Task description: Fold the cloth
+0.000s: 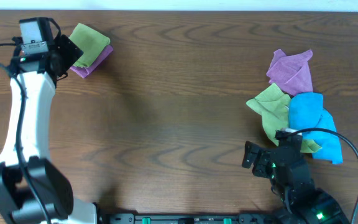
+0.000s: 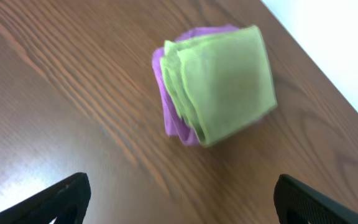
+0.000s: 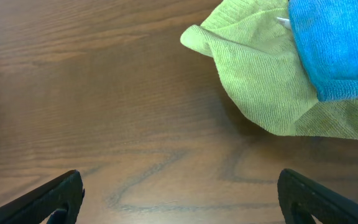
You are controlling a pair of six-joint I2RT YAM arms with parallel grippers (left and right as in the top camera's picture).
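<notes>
table (image 1: 179,112): dark wood-grain, fills the overhead view.
left arm (image 1: 27,118): white, reaches up the left side to the far-left corner.
blue cloth (image 1: 316,121): right side, bunched, lying over the right part of the cloth.
the cloth (image 1: 271,106): right side, mid-depth, crumpled and unfolded. It touches the purple cloth (image 1: 289,70) on its far side. Right wrist view shows it (image 3: 260,81) just beyond the fingers, to the right.
cloth handling: my read is soft, light and limp, with a grippy terry weave. It will drape and drag, and must come out from under the blue one.
where to grab: the free left corner flap looks best, clear of the blue.
cloth axis: no clean axis while bunched. The lump runs roughly far-left to near-right, with the free corner pointing left.
folded olive cloth (image 1: 91,42): far left, stacked on a folded purple cloth (image 1: 95,62).
left gripper (image 2: 182,190): fingers spread wide, empty, just near of the folded stack. View is blurred.
right gripper (image 3: 179,186): fingers spread wide, empty, near the cloth but not touching.
</notes>
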